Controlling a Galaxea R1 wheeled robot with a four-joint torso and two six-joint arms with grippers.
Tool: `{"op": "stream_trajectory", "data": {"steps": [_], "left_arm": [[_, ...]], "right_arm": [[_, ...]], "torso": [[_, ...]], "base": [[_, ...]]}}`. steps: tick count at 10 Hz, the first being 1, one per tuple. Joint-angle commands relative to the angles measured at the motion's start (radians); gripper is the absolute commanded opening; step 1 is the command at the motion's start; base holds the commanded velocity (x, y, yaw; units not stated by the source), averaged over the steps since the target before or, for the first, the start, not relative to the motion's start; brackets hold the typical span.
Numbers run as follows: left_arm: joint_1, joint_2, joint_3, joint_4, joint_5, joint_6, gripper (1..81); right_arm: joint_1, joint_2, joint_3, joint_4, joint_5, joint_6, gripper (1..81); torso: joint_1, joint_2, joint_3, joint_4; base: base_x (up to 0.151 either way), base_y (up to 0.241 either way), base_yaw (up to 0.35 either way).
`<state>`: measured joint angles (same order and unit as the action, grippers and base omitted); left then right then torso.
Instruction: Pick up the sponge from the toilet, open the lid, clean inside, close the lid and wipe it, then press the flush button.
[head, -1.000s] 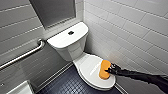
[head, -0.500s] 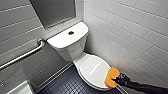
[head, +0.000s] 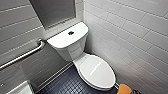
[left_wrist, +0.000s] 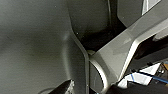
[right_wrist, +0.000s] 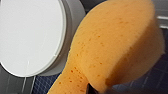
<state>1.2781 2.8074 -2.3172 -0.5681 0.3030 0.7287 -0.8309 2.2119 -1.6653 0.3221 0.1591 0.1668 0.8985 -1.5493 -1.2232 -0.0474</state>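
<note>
Close at my right wrist, the sponge (right_wrist: 112, 47) (orange, pitted with small pores, one rounded end swelling wide) is clamped in my right end effector (right_wrist: 90, 90). Its dark tip bites in at the sponge's narrow waist, and I can make out little more of it than that. From my head camera, the sponge hangs off the front end of the toilet (head: 75, 53), near the bowl's rim but apart from it, with the dark blue, small-tiled floor (head: 65, 85) behind it. Low on my left a white basin edge (head: 21, 88) pokes in.

Next comes the lid (head: 96, 71) — white, oval, slightly domed, lying shut over the bowl. Beyond it the boxy tank (head: 67, 41) stands against the back wall, with a small dark flush button (head: 71, 32) in the middle of its top.

Farther left, a metal grab bar (head: 23, 55) runs along the grey-tiled wall (head: 17, 27), ending in a round mount near the tank. A recessed grey panel (head: 53, 11) sits above the tank, and on my right rises a wall of white tiles (head: 130, 32) — glossy, with pale grout lines.
</note>
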Motion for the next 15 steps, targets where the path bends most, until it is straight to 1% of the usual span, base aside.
{"op": "stream_trajectory", "data": {"steps": [1, 2, 3, 4, 5, 6, 8, 9, 10, 12, 13, 14, 15], "left_arm": [[0.010, -0.003, 0.021, -0.009, 0.113, 0.005, 81.1], [0.010, -0.002, 0.021, -0.006, 0.113, 0.005, 81.1], [0.008, 0.000, 0.021, -0.004, 0.113, 0.005, 81.1], [0.008, 0.000, 0.021, -0.004, 0.113, 0.006, 81.1], [0.008, 0.000, 0.021, -0.004, 0.113, 0.006, 81.1], [0.008, 0.000, 0.021, -0.004, 0.113, 0.006, 81.1], [0.007, 0.003, 0.021, -0.006, 0.113, 0.005, 81.1], [0.005, 0.005, 0.021, -0.006, 0.113, 0.006, 81.1], [0.005, 0.005, 0.022, -0.007, 0.113, 0.005, 81.1], [0.004, 0.006, 0.022, -0.009, 0.113, 0.005, 81.1], [0.002, 0.008, 0.022, -0.009, 0.113, 0.005, 81.1], [-0.002, 0.008, 0.022, -0.010, 0.113, 0.005, 81.1], [-0.004, 0.009, 0.021, -0.010, 0.113, 0.003, 81.1]], "right_arm": [[-0.098, -0.162, 0.132, 0.000, 0.048, 0.000, 1.0], [-0.130, -0.189, 0.162, 0.000, 0.048, -0.003, 1.0], [-0.132, -0.223, 0.237, -0.002, 0.049, -0.009, 1.0], [-0.108, -0.251, 0.315, -0.008, 0.056, -0.012, 1.0], [-0.057, -0.275, 0.395, -0.037, 0.051, -0.015, 1.0], [-0.008, -0.286, 0.438, -0.040, 0.045, -0.015, 1.0], [0.058, -0.259, 0.477, -0.040, 0.019, -0.015, 1.0], [0.081, -0.220, 0.498, -0.040, 0.020, -0.015, 1.0], [0.104, -0.162, 0.500, -0.038, 0.022, -0.015, 1.0], [0.166, -0.047, 0.437, -0.029, 0.007, -0.015, 1.0], [0.216, 0.006, 0.391, -0.025, -0.033, -0.015, 1.0], [0.273, 0.050, 0.343, 0.002, -0.078, -0.015, 1.0], [0.337, 0.089, 0.293, 0.012, -0.119, -0.013, 1.0]], "torso": [[0.000, 0.000, 0.000, 0.000], [0.000, 0.000, 0.000, 0.000], [0.000, 0.000, 0.000, 0.000], [0.000, 0.000, 0.000, 0.000], [0.000, 0.000, 0.000, 0.000], [0.000, 0.000, 0.000, 0.000], [0.000, 0.000, 0.000, 0.000], [0.000, 0.000, 0.000, 0.000], [0.000, 0.000, 0.000, 0.000], [0.000, 0.000, 0.000, 0.000], [0.000, 0.000, 0.000, 0.000], [0.000, 0.000, 0.000, 0.000], [0.000, 0.000, 0.000, 0.000]], "base": [[0.000, 0.000, 0.000], [0.000, 0.000, 0.000], [0.000, 0.000, 0.000], [0.000, 0.000, 0.000], [0.000, 0.000, 0.000], [0.000, 0.000, 0.000], [0.000, 0.000, 0.000], [0.000, 0.000, 0.000], [0.000, 0.000, 0.000], [0.000, 0.000, 0.000], [0.000, 0.000, 0.000], [0.000, 0.000, 0.000], [0.000, 0.000, 0.000]]}}
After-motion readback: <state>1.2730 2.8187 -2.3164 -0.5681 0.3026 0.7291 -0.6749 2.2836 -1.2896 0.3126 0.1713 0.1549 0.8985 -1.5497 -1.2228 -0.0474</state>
